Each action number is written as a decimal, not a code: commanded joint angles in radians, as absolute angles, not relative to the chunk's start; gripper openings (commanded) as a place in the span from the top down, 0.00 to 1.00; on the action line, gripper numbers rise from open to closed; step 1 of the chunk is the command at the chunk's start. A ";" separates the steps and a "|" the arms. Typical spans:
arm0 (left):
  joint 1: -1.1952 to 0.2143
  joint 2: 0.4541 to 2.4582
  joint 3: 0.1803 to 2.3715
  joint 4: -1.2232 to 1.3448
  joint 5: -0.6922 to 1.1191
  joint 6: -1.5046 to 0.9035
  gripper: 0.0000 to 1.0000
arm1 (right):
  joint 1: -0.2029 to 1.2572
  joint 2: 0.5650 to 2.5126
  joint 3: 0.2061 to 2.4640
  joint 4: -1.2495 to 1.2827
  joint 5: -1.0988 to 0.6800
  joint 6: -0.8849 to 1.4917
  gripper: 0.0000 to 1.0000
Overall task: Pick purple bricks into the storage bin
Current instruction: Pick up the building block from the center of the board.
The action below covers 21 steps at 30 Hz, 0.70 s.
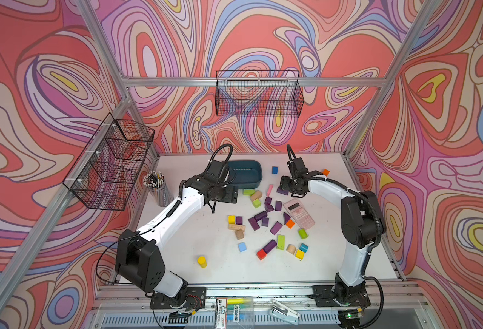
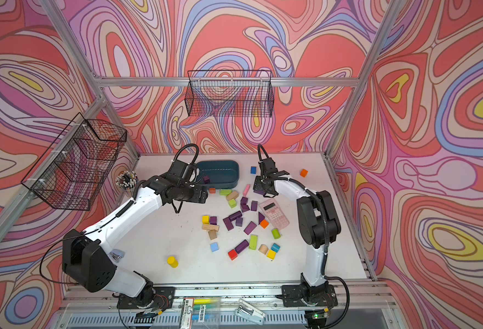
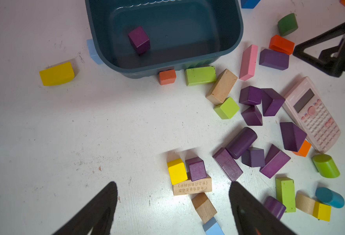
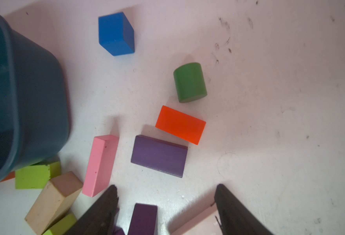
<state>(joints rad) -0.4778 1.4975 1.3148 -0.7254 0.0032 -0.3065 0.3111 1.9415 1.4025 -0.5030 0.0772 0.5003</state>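
**Top views.** The storage bin (image 1: 256, 168) sits near the far edge of the tabletop (image 1: 194, 228), a little left of its middle. My left arm (image 1: 174, 212) reaches to the bin's near wall and covers its left end. My right arm (image 1: 328, 190) ends to the right of the bin, over the blocks there. In a top view one purple brick (image 2: 206, 179) shows inside the bin, at its left end. The other purple bricks (image 1: 276, 228) lie loose around mid-tabletop, mixed with yellow, green, orange and bare-wood blocks. Most are just left of a pink calculator (image 1: 299, 213).

**Left wrist.** My left gripper (image 3: 173, 183) is spread wide and grasps nothing. Tabletop and a lettered wood block (image 3: 192, 188) show through the gap. The bin holds that single purple brick, near one wall but apart from it. An orange cube (image 3: 167, 77) and a lime bar (image 3: 200, 75) sit right at the bin's outer wall. Purple cubes, wedges, bars and a cylinder cluster between bin and calculator, several touching.

**Right wrist.** My right gripper (image 4: 167, 185) is unclenched, fingers well apart. One purple end (image 4: 143, 217) lies in the gap, nearer one finger; I cannot tell whether they touch. Beyond it a flat purple slab (image 4: 159, 155) lies between a pink bar (image 4: 100, 164) and an orange-red block (image 4: 180, 124). A green cylinder (image 4: 189, 81) and a blue cube (image 4: 115, 33) lie farther on.
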 commanded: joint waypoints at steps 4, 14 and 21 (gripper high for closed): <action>-0.494 1.442 1.259 -0.777 0.017 -0.254 0.11 | 0.329 1.967 1.382 -0.479 0.112 0.534 0.22; -0.496 1.417 1.277 -0.830 0.016 -0.196 0.10 | 0.339 2.037 1.497 -0.565 0.141 0.499 0.21; -0.496 1.437 1.299 -0.820 0.003 -0.145 0.07 | 0.341 2.082 1.568 -0.609 0.176 0.493 0.16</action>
